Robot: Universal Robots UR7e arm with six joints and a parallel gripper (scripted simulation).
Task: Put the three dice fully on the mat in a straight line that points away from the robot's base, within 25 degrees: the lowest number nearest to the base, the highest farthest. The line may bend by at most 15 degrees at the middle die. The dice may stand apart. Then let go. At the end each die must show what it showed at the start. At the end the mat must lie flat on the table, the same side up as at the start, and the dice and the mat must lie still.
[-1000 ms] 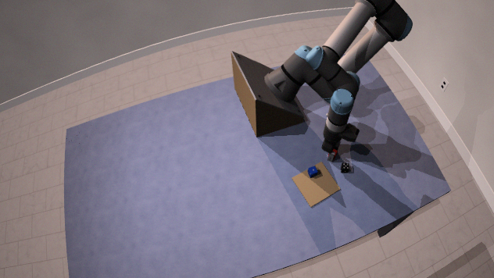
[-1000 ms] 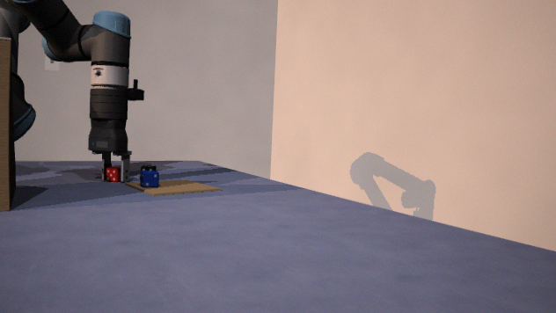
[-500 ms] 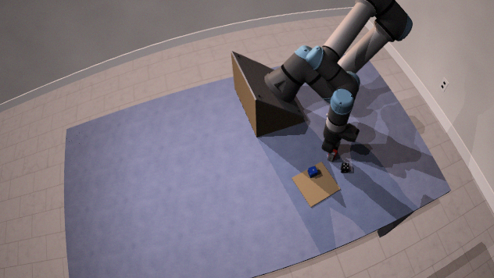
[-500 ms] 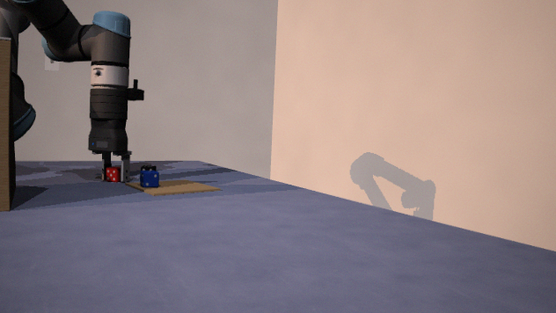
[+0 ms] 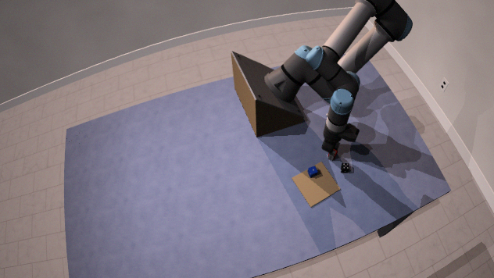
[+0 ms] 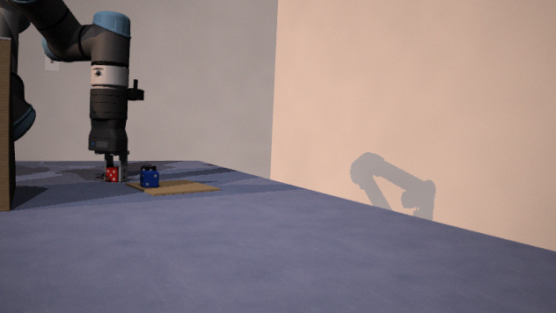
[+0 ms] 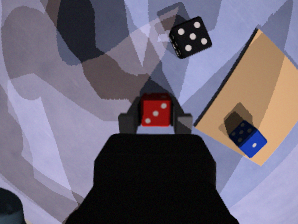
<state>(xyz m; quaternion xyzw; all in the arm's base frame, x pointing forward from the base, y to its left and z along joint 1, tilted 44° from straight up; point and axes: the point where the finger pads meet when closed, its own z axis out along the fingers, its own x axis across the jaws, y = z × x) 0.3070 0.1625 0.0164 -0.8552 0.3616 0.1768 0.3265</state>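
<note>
The red die [image 6: 112, 174] [image 7: 155, 113] shows three pips on top and is on the table, off the mat. My gripper [image 5: 331, 155] [image 6: 116, 176] [image 7: 155, 105] points down around it and is shut on it, a finger against each side. The blue die [image 5: 313, 171] [image 6: 149, 178] [image 7: 250, 141] shows one pip on top and sits near an edge of the tan mat [image 5: 316, 192] [image 6: 189, 188] [image 7: 270, 75], which lies flat. The black die [image 5: 345, 167] [image 7: 191, 37] shows five on top and stands on the table off the mat, mostly hidden behind the blue die in the exterior view.
The robot's wedge-shaped base block [image 5: 255, 105] [image 6: 4, 132] stands behind the mat, on the blue table top [image 5: 156, 176]. The black die is close to the gripper, on the side away from the base. Arm shadows fall across the table and part of the mat.
</note>
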